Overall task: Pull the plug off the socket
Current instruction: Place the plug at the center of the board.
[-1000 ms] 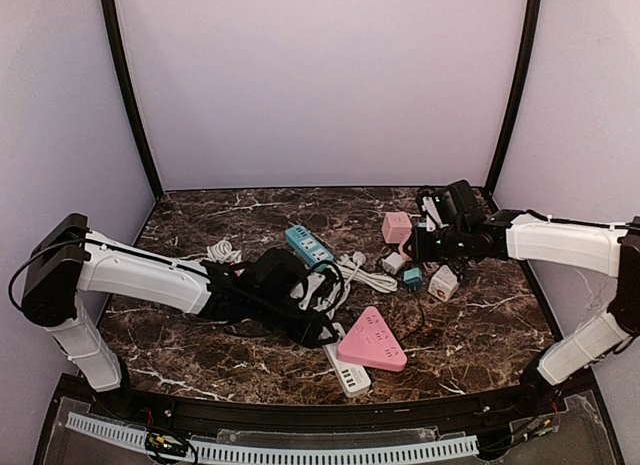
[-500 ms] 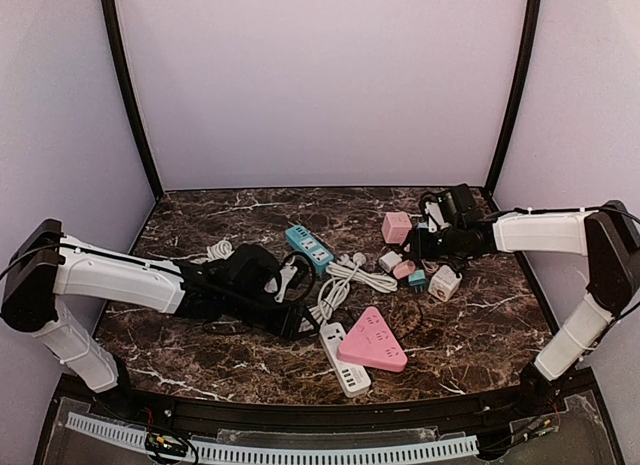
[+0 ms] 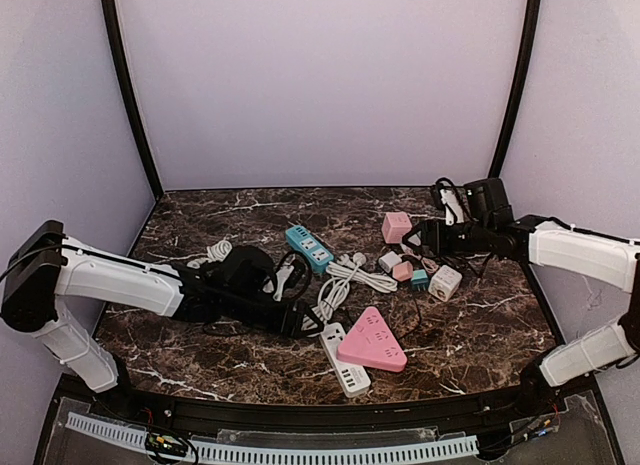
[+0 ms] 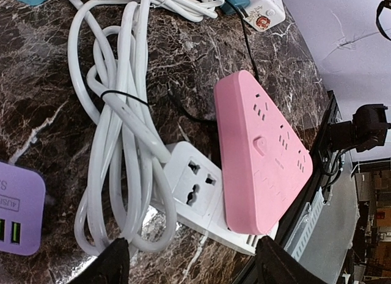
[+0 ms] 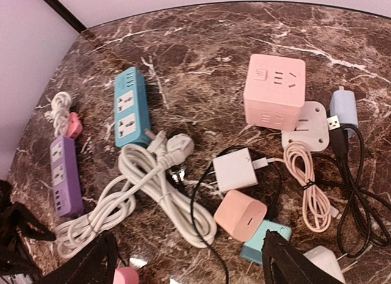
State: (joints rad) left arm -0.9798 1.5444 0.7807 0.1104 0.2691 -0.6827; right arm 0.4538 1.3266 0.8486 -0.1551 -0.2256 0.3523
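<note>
Plug (image 5: 178,146) looks already out. In right wrist view it lies loose on table (image 5: 201,46) mid-frame, just beside teal strip (image 5: 131,110), in no socket. White strip (image 4: 194,185) socket in left wrist view is empty too. Task prob. done, maybe only retreat left. Both jaws are wide w/ nothing held. Plug sits up-frame of right jaws, apart.

Soft, even light falls from above, and the walls take a lavender tint. Shadows on the marble bench (image 3: 480,335) are short and faint. A small white glare shines on the polished stone beside the white cable (image 4: 122,143). Both wrist views bend at their edges, where the left pincer (image 4: 192,259) and right pincer (image 5: 186,259) look dark and soft-focused.
</note>
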